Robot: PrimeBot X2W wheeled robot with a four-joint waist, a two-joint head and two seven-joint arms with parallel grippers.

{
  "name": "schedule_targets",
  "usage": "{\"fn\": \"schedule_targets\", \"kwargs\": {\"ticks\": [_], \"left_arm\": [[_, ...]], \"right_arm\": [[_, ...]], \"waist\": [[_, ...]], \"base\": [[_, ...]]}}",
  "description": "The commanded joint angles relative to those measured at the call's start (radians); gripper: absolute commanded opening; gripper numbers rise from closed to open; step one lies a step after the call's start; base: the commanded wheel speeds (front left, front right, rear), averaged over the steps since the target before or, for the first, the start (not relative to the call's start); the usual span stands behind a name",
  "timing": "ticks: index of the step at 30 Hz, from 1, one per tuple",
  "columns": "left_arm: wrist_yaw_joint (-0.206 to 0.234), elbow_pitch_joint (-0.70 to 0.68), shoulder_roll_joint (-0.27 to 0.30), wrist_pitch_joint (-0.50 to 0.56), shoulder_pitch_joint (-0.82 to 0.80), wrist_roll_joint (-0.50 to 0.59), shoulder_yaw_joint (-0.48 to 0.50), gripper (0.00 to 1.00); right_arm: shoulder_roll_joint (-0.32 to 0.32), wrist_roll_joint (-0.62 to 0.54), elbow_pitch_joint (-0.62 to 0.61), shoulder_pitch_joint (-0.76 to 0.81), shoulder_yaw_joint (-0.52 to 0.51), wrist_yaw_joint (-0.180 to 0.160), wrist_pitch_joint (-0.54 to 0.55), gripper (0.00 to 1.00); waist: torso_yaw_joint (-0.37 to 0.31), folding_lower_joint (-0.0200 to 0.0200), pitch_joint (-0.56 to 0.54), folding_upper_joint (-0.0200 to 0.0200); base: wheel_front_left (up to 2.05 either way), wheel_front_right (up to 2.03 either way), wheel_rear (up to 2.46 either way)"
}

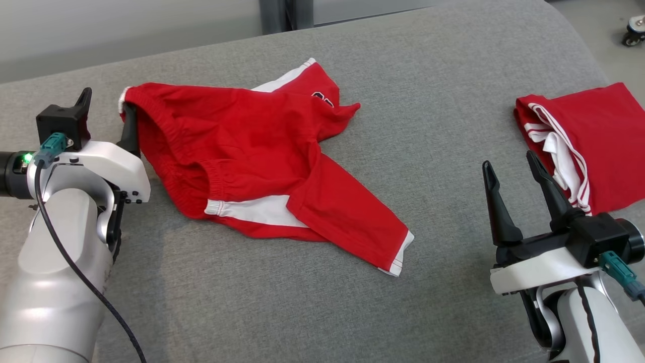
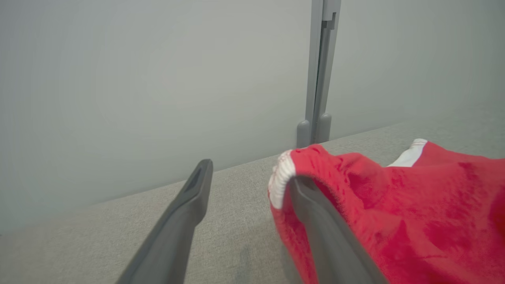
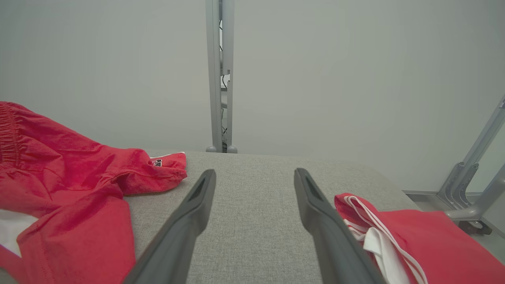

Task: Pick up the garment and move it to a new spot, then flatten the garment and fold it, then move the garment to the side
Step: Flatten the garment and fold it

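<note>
The garment [image 1: 242, 146], a pair of red shorts with white side panels and hem trim, lies crumpled and spread on the grey padded surface [image 1: 428, 126]. My left gripper [image 1: 108, 116] stands open at its left waistband corner. That corner is draped over the inner finger [image 2: 315, 221], and the outer finger is bare. In the left wrist view the garment [image 2: 414, 205] hangs off that finger to the right of my left gripper [image 2: 248, 173]. My right gripper [image 1: 511, 169] is open and holds nothing, to the right of the shorts [image 3: 59, 177]. Only the bare grey surface lies between the fingers of my right gripper [image 3: 254, 173].
A second red garment with white stripes [image 1: 589, 141], folded, lies at the right edge beside my right gripper; it is the red garment [image 3: 414, 232] in the right wrist view. A grey post [image 1: 282, 15] stands behind the surface. A caster wheel [image 1: 634, 31] sits on the floor at far right.
</note>
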Motion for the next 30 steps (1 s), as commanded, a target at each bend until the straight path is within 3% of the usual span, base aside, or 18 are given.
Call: {"fn": "schedule_targets", "kwargs": {"ticks": [1, 8, 15, 22, 30], "left_arm": [[-0.005, 0.006, 0.002, -0.002, -0.017, -0.002, -0.001, 1.0], [0.013, -0.019, -0.007, -0.016, 0.034, -0.034, 0.027, 1.0], [0.025, -0.223, -0.025, -0.019, 0.17, -0.063, 0.075, 1.0], [-0.009, -0.335, -0.039, -0.013, 0.317, -0.044, 0.029, 1.0], [-0.052, -0.352, -0.037, 0.094, 0.373, -0.05, -0.03, 1.0]], "right_arm": [[-0.001, 0.0, 0.003, -0.007, -0.007, 0.0, -0.001, 1.0], [0.0, -0.003, 0.004, -0.002, -0.012, 0.0, -0.001, 1.0], [-0.012, -0.011, 0.003, 0.027, -0.02, 0.0, -0.001, 1.0], [-0.026, -0.016, 0.012, 0.051, -0.019, 0.0, -0.001, 1.0], [-0.021, -0.015, 0.018, 0.048, 0.001, 0.0, -0.001, 1.0]], "waist": [[0.006, 0.0, -0.003, 0.0], [0.046, 0.0, -0.032, 0.0], [0.102, 0.0, -0.086, 0.0], [0.157, 0.0, -0.131, 0.0], [0.175, 0.0, -0.145, 0.0]], "base": [[0.0, 0.0, 0.0], [0.0, 0.0, 0.0], [0.0, 0.0, 0.0], [0.0, 0.0, 0.0], [0.0, 0.0, 0.0]]}}
